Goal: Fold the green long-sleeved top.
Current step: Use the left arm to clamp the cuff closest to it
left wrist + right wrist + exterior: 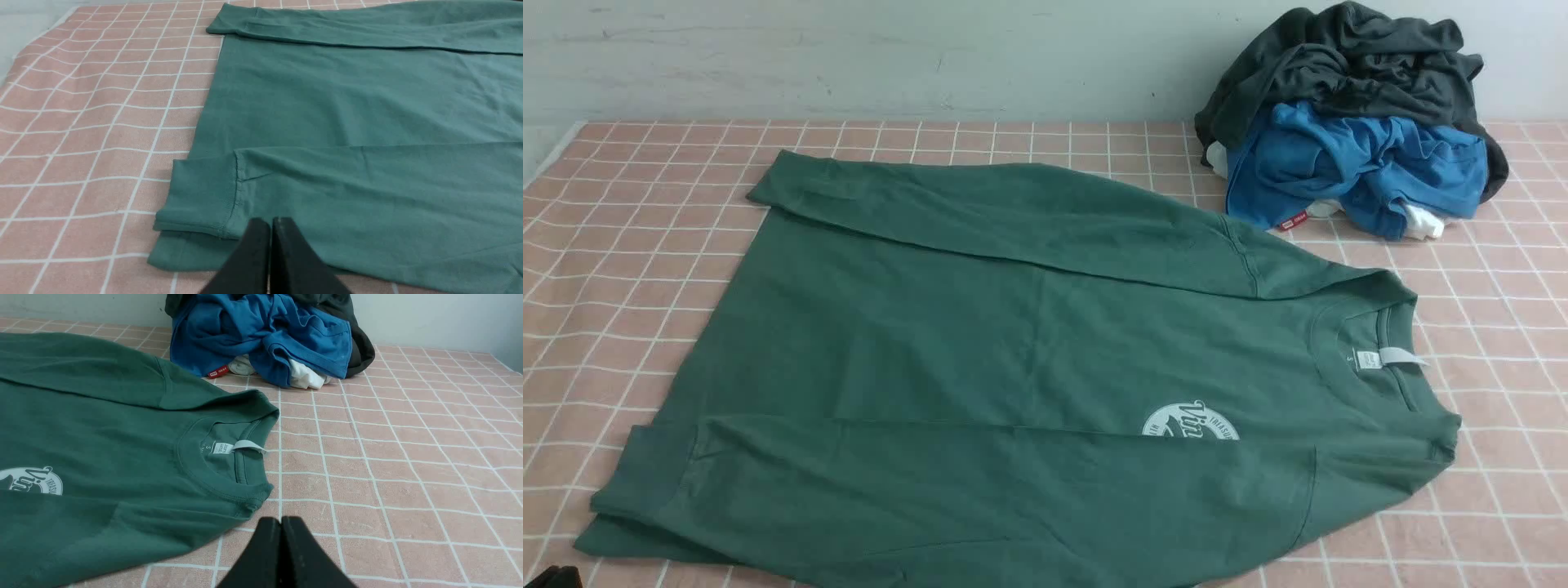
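The green long-sleeved top (1013, 343) lies flat on the pink checked cloth, collar to the right, hem to the left. Both sleeves are folded in along the body: the far sleeve (1013, 212) and the near sleeve (980, 482), which half covers the white round logo (1191, 422). A white neck label (1392, 357) shows in the collar. My left gripper (271, 220) is shut and empty, well above the table, in front of the near sleeve's cuff (200, 196). My right gripper (281, 518) is shut and empty over bare cloth, well in front of the collar (245, 486). Neither gripper shows clearly in the front view.
A heap of clothes sits at the back right against the wall: a dark grey garment (1347, 57) on top, a blue garment (1347, 159) under it, and a white piece (304, 377) at the base. The pink checked cloth (645, 245) ends at the table's left edge.
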Tool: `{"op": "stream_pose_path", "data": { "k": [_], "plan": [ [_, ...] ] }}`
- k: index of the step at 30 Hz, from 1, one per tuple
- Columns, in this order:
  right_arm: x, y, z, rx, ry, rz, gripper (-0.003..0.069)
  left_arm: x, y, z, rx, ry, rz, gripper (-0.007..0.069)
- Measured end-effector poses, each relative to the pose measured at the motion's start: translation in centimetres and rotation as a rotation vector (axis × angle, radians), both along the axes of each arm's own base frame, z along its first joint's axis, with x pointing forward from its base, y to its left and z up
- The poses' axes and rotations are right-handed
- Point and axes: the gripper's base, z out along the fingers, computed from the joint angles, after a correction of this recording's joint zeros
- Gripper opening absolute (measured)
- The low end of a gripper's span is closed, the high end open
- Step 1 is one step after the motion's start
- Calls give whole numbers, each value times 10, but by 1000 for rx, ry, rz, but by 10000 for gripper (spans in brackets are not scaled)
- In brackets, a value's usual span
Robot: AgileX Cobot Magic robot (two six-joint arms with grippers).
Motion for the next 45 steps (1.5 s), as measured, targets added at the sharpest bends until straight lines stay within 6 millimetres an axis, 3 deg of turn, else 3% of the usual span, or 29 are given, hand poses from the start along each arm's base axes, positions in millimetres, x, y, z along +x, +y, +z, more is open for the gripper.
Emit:
{"op": "stream_pose_path", "data": {
  "k": [31, 35, 45],
  "plan": [
    [0, 0, 0, -22, -2, 0, -8, 1, 1, 2, 9, -38, 4, -3],
    [1, -1, 5, -63, -67, 2, -8, 4, 2, 16, 7, -204, 17, -3],
    [-11, 7, 65, 9, -758, 77, -8, -14, 6, 76, -77, -907, 57, -3]
  ]
}}
